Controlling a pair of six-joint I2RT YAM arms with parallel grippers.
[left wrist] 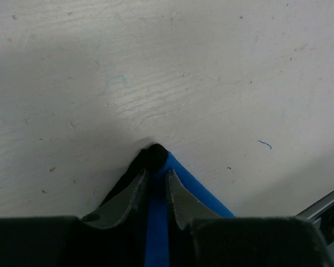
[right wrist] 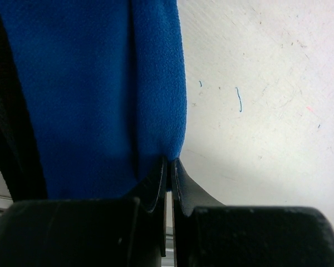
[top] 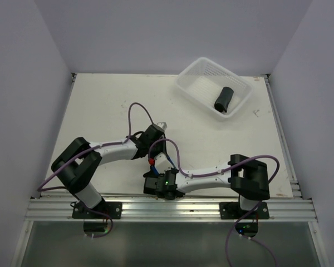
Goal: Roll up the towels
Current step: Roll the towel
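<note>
The blue towel with black edging point(left wrist: 199, 190) is pinched at a corner by my left gripper point(left wrist: 155, 173), whose jaws are shut on it just above the table. My right gripper point(right wrist: 169, 162) is shut on the folded edge of the same blue towel point(right wrist: 100, 83), which fills the left of that view. In the top view the left gripper point(top: 156, 132) and right gripper point(top: 156, 183) sit close together at the near middle of the table, and the arms hide the blue towel. The black towel point(top: 224, 99) lies as a dark roll in the basket.
The white perforated basket point(top: 196, 71) stands at the far right of the white table point(top: 111, 105). White walls close in the left, right and back. An aluminium rail point(top: 172, 208) runs along the near edge, with cables looping above the arms.
</note>
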